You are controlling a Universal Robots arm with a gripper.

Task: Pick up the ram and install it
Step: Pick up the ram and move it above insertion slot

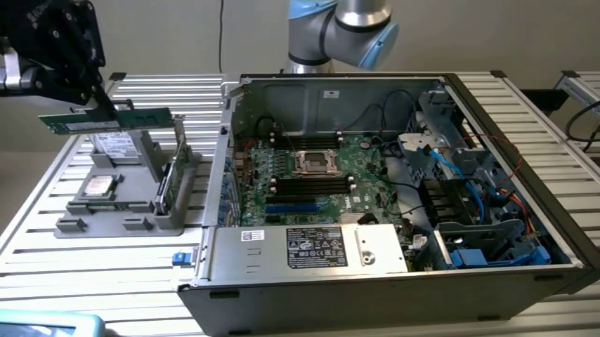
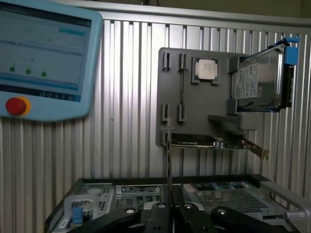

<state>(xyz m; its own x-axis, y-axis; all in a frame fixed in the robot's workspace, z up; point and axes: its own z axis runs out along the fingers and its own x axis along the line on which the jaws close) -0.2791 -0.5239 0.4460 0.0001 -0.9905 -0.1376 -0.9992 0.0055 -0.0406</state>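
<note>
The ram (image 1: pixel 103 121), a long thin green board, hangs level in the air above the grey fixture tray (image 1: pixel 122 225) at the exterior view's left. My gripper (image 1: pixel 100 105) is shut on its top edge. In the wrist view the ram (image 2: pixel 168 155) shows edge-on as a thin strip rising from between the black fingers of my gripper (image 2: pixel 168 209). The open computer case (image 1: pixel 394 267) lies to the exterior view's right of it. Its motherboard (image 1: pixel 361 158) carries black memory slots (image 1: pixel 310 186).
On the tray sit a processor chip (image 1: pixel 98 186), a silver hard drive (image 1: pixel 116 144) and an upright expansion card (image 1: pixel 167 181). Cables and drive cages (image 1: pixel 468 210) crowd the case's right side. A teach pendant (image 2: pixel 43 58) with a red button (image 2: pixel 16 106) lies on the slatted table (image 2: pixel 126 97).
</note>
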